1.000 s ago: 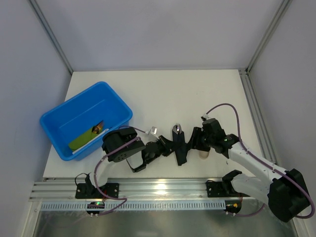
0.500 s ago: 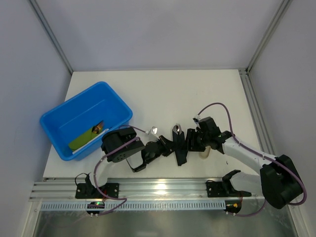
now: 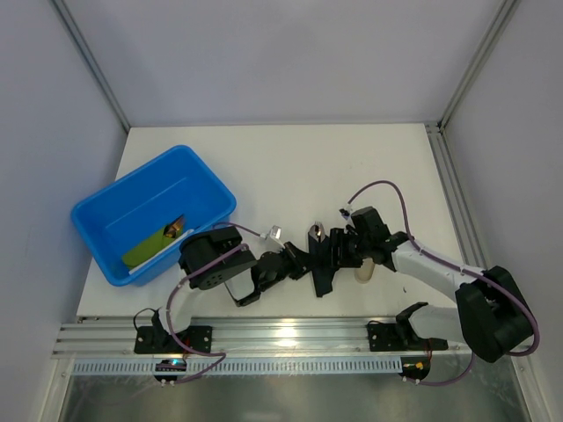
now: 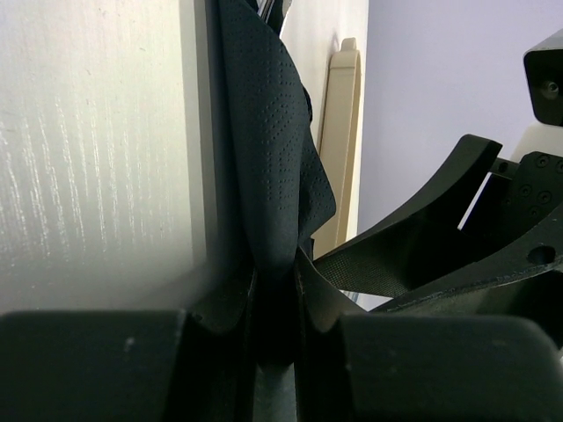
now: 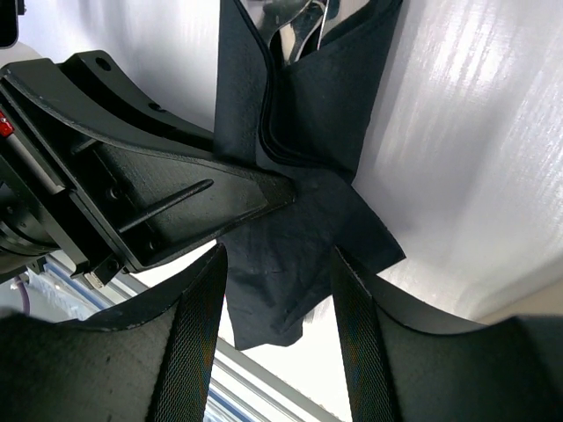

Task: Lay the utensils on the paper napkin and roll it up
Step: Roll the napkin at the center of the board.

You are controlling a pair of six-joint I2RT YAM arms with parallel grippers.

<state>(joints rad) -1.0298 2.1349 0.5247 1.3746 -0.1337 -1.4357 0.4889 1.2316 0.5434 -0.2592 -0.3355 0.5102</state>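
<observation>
Across the white counter (image 3: 290, 167), a blue tub (image 3: 132, 178) at the far left, well apart from the work and probably of no use for the coming move. Near the front edge, in the middle, both arms meeting head to head over one small dark bundle. From the left, the left claw (image 4: 274, 290), closed almost fully and pinching a fold of the paper napkin (image 4: 264, 158) between its fingers. From the right, the right claw (image 5: 277, 352), about half open and empty, straddling a loose lower corner of the same napkin without visibly touching it. Between the two, the napkin itself, folded over, lying with its long axis from the near edge toward the far side, so crosswise to both claws. Inside the fold, the utensils (image 5: 299, 22), only shiny ends showing at the far end; cannot tell which piece is which. Just beside the napkin, on the right, a beige cylinder (image 3: 362, 274), not part of the job. Seems to turn on this: the free flap lies on the right side, nearer to the open claw, so probably better to roll sideways, across the long axis, with the pinched side as anchor.
</observation>
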